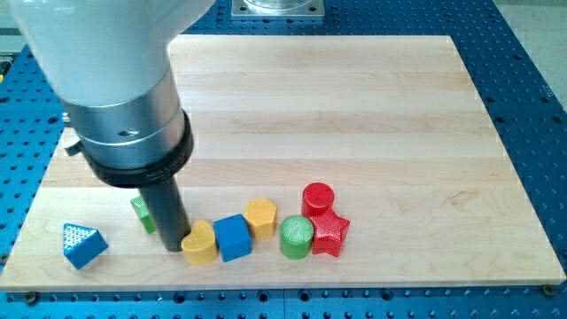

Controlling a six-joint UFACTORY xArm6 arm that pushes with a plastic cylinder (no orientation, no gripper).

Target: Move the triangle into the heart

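The rod's tip (174, 248) rests on the bench (372, 106), touching the yellow heart (200, 244); the blue triangle (83, 244) sits well left. The green block (141, 213) behind is mostly hidden. The arm carries no grasping tool.

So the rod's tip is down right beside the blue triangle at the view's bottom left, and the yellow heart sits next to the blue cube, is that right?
Not quite. In the camera view my tip is down beside the yellow heart, not the blue triangle, which lies apart at the view's bottom left. The heart does sit next to the blue cube.
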